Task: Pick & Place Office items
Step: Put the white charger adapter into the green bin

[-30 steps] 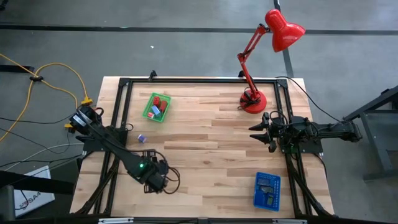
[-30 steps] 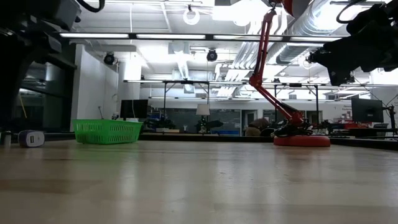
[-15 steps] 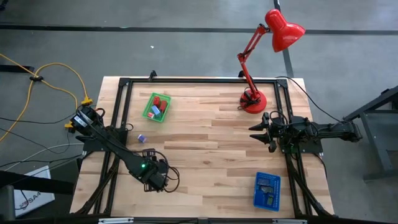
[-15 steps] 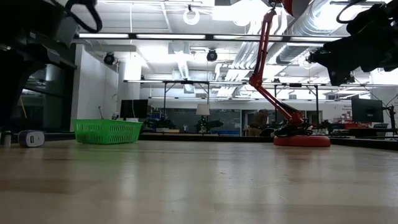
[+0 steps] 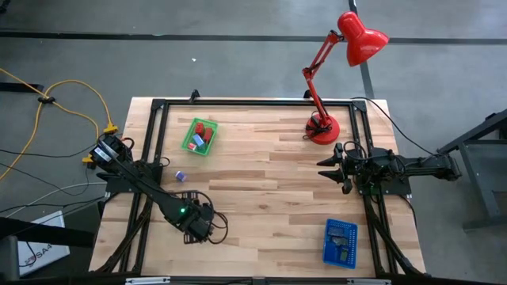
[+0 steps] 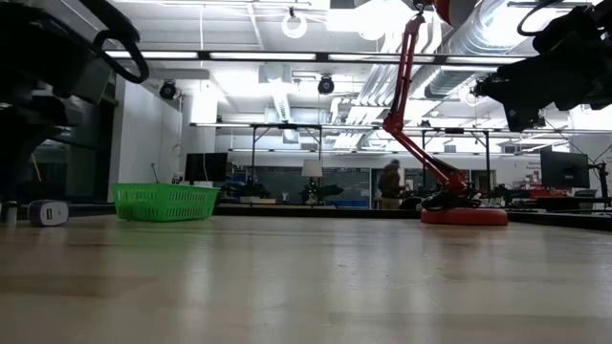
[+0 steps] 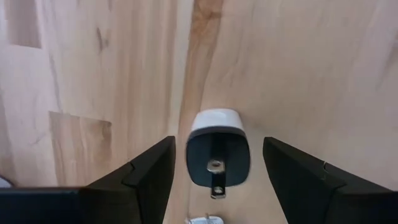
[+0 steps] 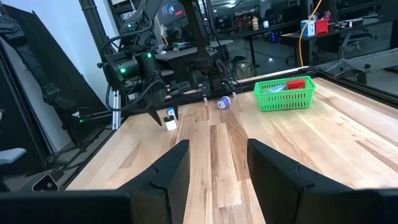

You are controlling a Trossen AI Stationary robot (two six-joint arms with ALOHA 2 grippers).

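My left gripper (image 5: 195, 228) hangs open over the table's near left part, pointing down. In the left wrist view its fingers (image 7: 219, 146) stand on either side of a small white-and-black piece (image 7: 217, 124) lying on the wood, without touching it. That piece (image 8: 169, 117) also shows in the right wrist view. A small lilac piece (image 5: 181, 176) lies loose on the table to the left. The green tray (image 5: 200, 136) holds red and blue pieces. The blue perforated tray (image 5: 341, 241) holds a few dark pieces. My right gripper (image 5: 331, 166) waits open at the table's right side.
A red desk lamp (image 5: 323, 127) stands on its base at the far right of the table, its head reaching beyond the far edge. A black frame runs along the table's edges. Bare wood lies between the two arms. A person (image 6: 390, 182) shows in the room behind.
My left arm has come down a little over the white-and-black piece, its cable loop sinking in the low view. A person has walked into sight in the room behind.
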